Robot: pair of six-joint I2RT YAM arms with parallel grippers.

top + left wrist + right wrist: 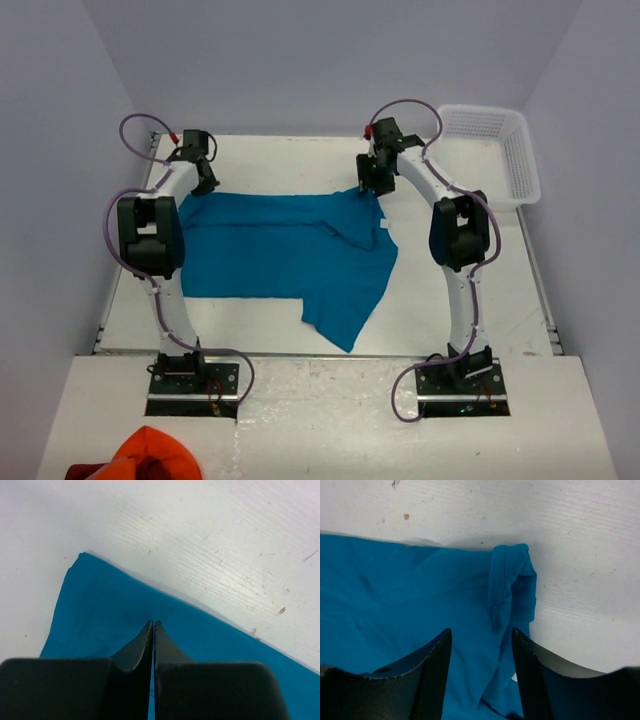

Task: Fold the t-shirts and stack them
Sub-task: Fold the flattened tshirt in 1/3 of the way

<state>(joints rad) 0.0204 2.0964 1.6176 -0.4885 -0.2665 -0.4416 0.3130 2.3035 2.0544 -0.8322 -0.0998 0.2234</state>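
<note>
One teal-blue t-shirt (270,250) lies spread on the white table (450,300), with a flap hanging toward the near side at the right. My left gripper (200,180) is over the shirt's far left corner. In the left wrist view the gripper (153,624) is shut, just above flat cloth (100,610), with nothing bunched at the tips. My right gripper (368,185) is over the far right corner. In the right wrist view the gripper (481,630) is open, its jaws either side of a folded hem of the shirt (410,590).
A white plastic basket (495,150) stands at the far right corner of the table. An orange-red bunched cloth (150,455) lies in front of the arm bases at the near left. Grey walls close in on both sides.
</note>
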